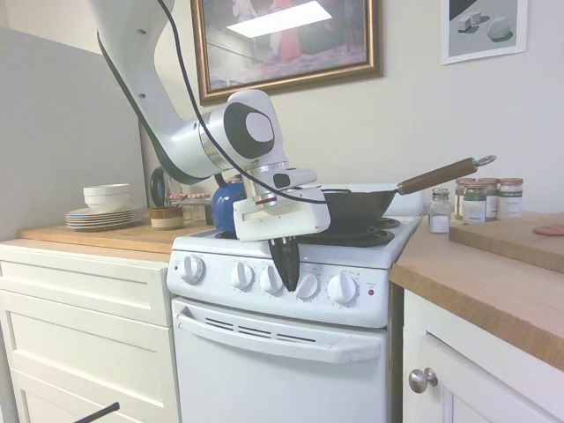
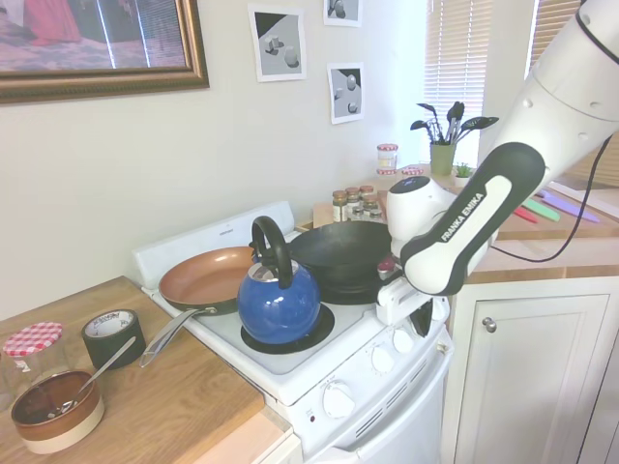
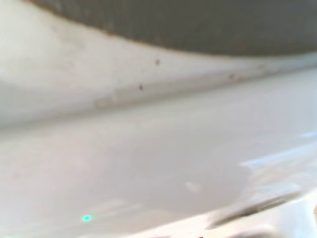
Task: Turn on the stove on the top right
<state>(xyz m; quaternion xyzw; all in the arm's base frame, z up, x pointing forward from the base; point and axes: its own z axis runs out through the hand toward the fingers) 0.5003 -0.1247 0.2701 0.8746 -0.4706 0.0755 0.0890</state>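
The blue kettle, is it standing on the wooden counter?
No, the blue kettle stands on a front burner of the stove.

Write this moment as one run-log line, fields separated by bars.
phase: approaching knobs | gripper: pointing down before stove panel, between third and fourth knobs | fingers: together | red light: visible
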